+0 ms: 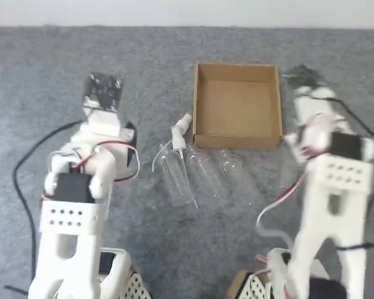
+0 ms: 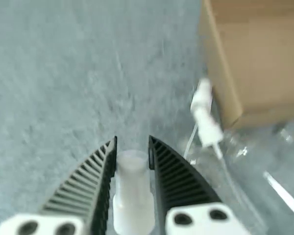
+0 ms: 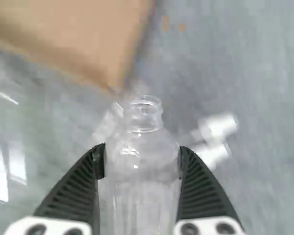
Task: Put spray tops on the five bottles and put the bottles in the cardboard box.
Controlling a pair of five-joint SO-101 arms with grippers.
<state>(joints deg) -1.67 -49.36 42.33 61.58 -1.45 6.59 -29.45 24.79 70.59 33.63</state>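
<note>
left tool clamps spray top, box edge near

L arm stretched fwd, L gripper angled down, jaws clamped on spray top. R arm stretched fwd too, R gripper gripped bottle w/ both jaws, below neck.

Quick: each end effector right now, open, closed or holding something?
Left end effector: closed on a spray top.
Right end effector: closed on a bottle.

Overhead plus wrist close-ups (box shared)
</note>
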